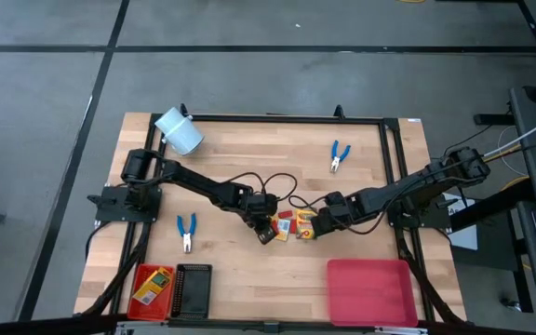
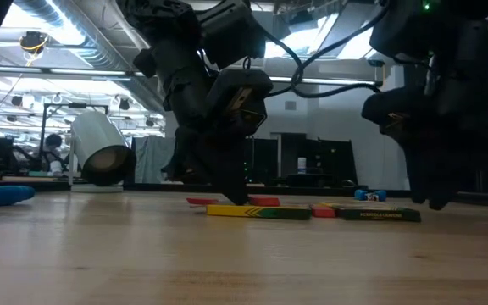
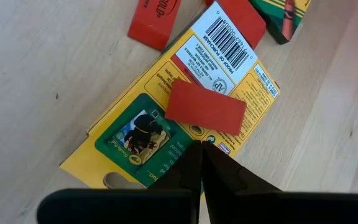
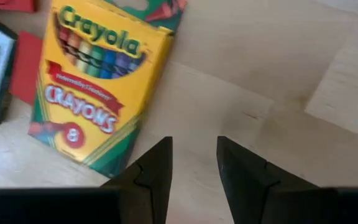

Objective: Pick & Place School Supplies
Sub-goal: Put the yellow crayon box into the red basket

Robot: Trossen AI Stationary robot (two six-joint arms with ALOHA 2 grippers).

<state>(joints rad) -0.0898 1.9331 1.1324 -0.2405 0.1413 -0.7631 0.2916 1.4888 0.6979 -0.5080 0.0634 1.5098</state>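
Two yellow-and-green crayon boxes lie flat at the table's middle. One lies barcode side up, with a small red piece on top of it. My left gripper is shut, and its tips are down on this box. More red pieces lie on the wood beside it. The other box lies front up. My right gripper stands open over bare wood just beside that box, touching nothing. Blue-handled pliers lie to the left, and a second pair lies at the far right. My left gripper has its shut fingertips on the box's upturned back face, in the green patch near the hang-hole end. The fingers slant down from the table's left. The box lies flat on the table.
A pale blue-white cylinder lies on its side at the far left corner. At the near left stand a red tray holding a crayon box and a black tray. A larger red tray sits at the near right. Cables trail between the arms.
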